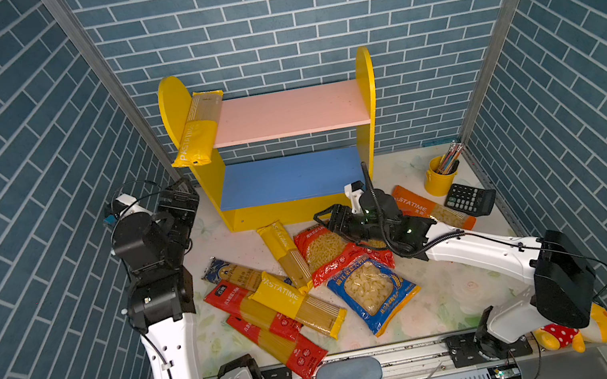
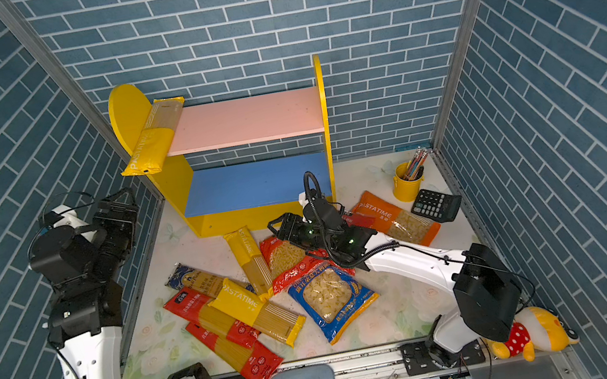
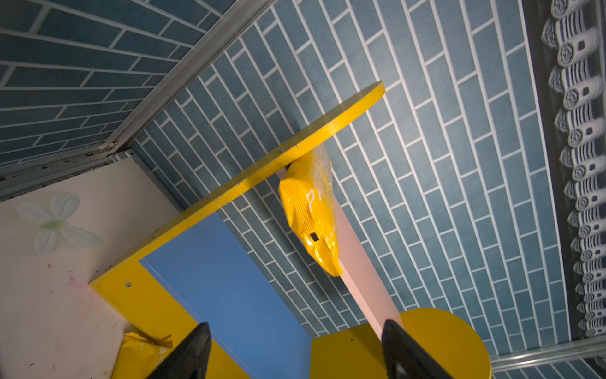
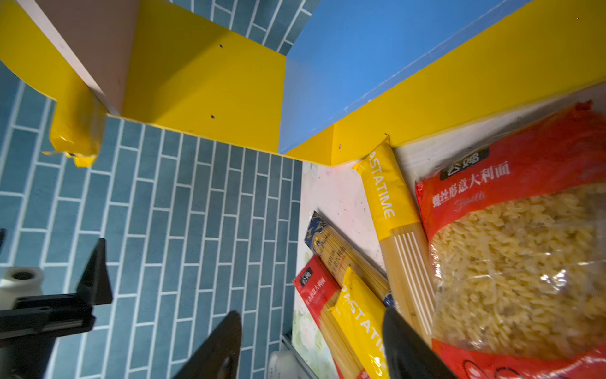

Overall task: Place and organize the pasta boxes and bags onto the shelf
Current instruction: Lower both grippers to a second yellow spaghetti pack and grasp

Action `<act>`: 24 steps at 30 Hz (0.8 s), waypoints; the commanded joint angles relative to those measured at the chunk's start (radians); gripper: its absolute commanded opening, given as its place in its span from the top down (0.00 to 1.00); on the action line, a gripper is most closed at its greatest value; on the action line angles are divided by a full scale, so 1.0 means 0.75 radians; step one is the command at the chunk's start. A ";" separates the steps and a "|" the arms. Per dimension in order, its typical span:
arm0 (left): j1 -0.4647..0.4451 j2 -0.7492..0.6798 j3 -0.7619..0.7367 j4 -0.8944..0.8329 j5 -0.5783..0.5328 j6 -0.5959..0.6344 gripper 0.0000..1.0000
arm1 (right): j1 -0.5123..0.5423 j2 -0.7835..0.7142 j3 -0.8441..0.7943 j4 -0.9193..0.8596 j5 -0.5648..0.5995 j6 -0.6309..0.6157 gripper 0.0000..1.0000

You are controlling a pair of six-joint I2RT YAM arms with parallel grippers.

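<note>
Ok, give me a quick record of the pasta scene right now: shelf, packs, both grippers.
shelf: two tiers, at the back wall
placed: one yellow spaghetti pack, left end of pink upper board, overhanging the front edge
blue lower board: no pack
table: nine packs, eight in an overlapping heap, orange bag apart at right
left gripper: open, empty, raised by the shelf's left panel
right gripper: open, empty, well above red fusilli bag
extras: pencil cup, calculator
</note>
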 commanded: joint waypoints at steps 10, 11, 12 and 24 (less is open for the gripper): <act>-0.491 -0.175 -0.452 -0.340 -0.322 0.263 0.18 | 0.129 0.267 0.281 -0.715 -0.153 -0.650 0.48; -0.533 -0.182 -0.505 -0.348 -0.355 0.263 0.18 | 0.141 0.297 0.308 -0.773 -0.160 -0.690 0.49; -0.577 -0.189 -0.551 -0.350 -0.380 0.249 0.18 | 0.152 0.328 0.340 -0.828 -0.170 -0.727 0.50; -0.832 -0.176 -0.879 -0.343 -0.465 0.090 0.27 | 0.232 0.603 0.425 -0.956 -0.399 -0.968 0.41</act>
